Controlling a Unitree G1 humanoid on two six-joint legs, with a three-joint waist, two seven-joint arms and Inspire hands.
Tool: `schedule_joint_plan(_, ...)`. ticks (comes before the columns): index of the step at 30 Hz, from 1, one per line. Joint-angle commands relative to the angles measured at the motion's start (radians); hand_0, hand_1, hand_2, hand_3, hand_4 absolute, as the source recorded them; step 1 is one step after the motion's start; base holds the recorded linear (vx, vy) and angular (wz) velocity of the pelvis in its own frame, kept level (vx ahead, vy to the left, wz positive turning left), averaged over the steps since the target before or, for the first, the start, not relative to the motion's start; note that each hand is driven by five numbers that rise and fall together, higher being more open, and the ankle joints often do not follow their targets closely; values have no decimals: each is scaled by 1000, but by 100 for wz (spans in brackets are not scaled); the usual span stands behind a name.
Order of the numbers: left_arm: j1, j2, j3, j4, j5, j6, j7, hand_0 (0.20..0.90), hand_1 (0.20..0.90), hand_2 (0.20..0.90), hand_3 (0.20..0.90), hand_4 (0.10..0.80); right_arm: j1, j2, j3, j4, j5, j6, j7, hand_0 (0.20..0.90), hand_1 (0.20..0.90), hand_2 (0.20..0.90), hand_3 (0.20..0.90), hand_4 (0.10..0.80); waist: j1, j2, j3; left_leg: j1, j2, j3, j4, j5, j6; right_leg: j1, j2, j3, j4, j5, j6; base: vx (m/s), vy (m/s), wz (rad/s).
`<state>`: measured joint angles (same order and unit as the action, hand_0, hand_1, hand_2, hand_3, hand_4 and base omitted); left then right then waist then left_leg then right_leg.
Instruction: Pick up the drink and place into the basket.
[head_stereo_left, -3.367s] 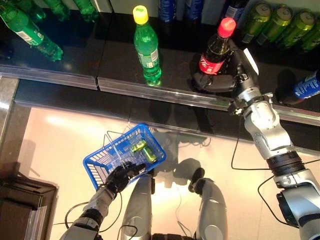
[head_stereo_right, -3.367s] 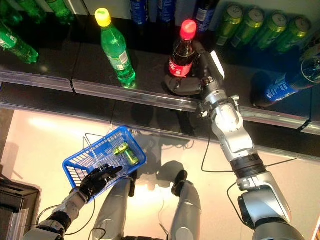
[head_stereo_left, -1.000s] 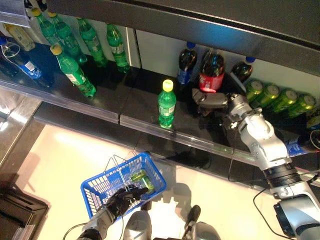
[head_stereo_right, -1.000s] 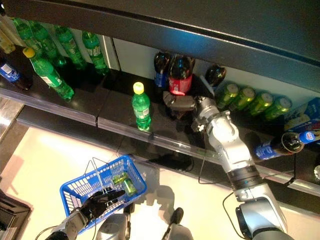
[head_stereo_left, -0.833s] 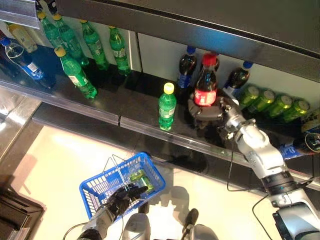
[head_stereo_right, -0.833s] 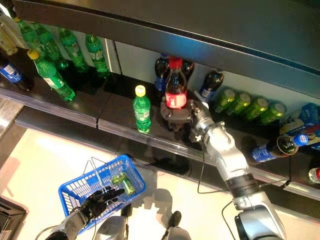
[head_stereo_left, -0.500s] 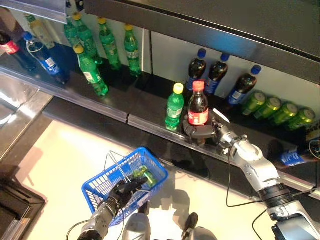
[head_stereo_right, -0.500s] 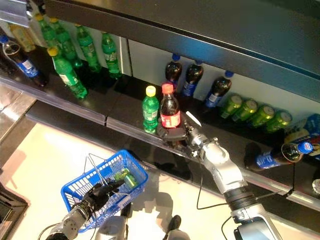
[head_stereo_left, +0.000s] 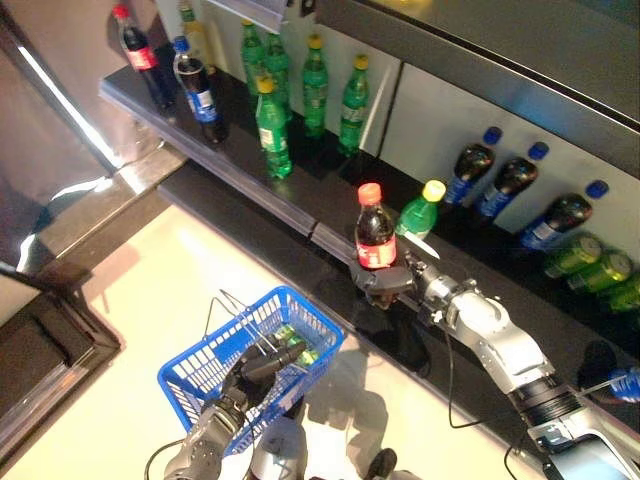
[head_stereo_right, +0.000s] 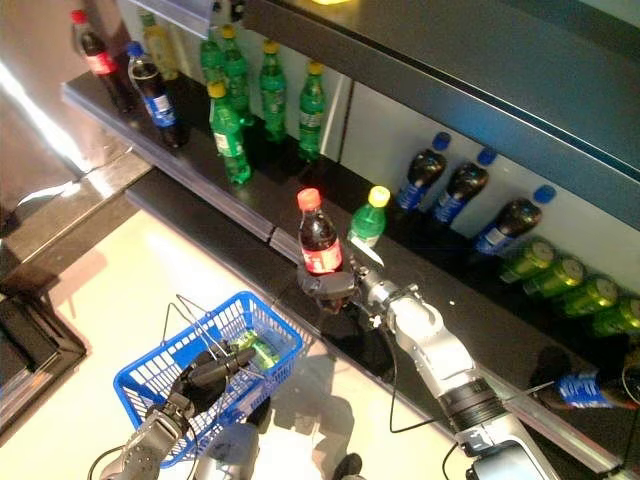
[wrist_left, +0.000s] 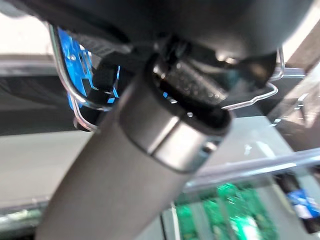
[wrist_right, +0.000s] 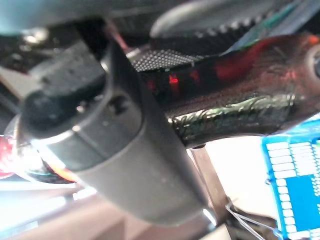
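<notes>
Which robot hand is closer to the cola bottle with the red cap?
The right robot hand: it is curled around the cola bottle at the shelf edge. The left robot hand is lower down, holding the blue basket.

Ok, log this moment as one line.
right hand: shut on cola bottle | left hand: shut on basket handle | bottle not yet in basket

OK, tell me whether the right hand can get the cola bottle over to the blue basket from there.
Probably yes. The right hand grips the cola bottle at the shelf edge, and the blue basket, held by the left hand, sits below with nothing between.
</notes>
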<state>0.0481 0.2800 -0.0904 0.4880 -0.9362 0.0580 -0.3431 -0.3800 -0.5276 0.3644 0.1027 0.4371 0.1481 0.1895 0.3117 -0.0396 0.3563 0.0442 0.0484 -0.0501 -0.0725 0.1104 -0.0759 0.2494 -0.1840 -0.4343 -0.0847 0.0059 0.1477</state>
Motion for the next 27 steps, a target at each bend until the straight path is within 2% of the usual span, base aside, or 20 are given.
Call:
schedule_joint_plan(1,-43,34,-69,-247,-109,-90,-201,300,300,300,200,100,-23,26,22,-128,56,-197,-35,300,300,300,200,100,18,-19,-256,51,24,22,-15,-34,3,-54,17,2,79,11,-54,0,-12,18)
schedule_joint_plan(6,-44,50,-72,-332,-147,-75,-228,300,300,300,200,100,-26,42,44,-137,72,-243,-54,300,300,300,200,100,33,-27,-259,49,19,0,-15,-33,5,-50,22,6,75,11,-53,2,-5,24)
schedule_joint_plan(10,-50,66,-91,-450,-170,-57,-237,300,300,300,200,100,-20,88,69,-128,73,-313,-79,300,300,300,200,100,56,-29,-260,43,18,-21,-15,-29,6,-46,25,2,76,10,-52,0,-6,3)
schedule_joint_plan(16,-66,86,-114,-579,-188,-31,-272,300,300,300,200,100,-19,145,85,-133,57,-401,-168,300,300,300,200,100,82,-30,-260,31,16,-50,-15,-26,6,-46,28,-6,80,6,-52,-8,-18,6)
schedule_joint_plan(22,-87,109,-129,-713,-215,13,-301,300,300,300,200,100,-25,179,103,-118,54,-408,-205,300,300,300,200,100,107,-33,-259,17,14,-80,-15,-22,7,-54,26,-15,97,-2,-53,-5,-6,4)
schedule_joint_plan(27,-107,138,-150,-813,-235,39,-354,300,300,300,200,100,-50,169,155,-88,58,-385,-165,300,300,300,200,100,138,-46,-253,12,12,-107,-15,-24,4,-51,29,-19,99,-7,-55,-3,-40,0)
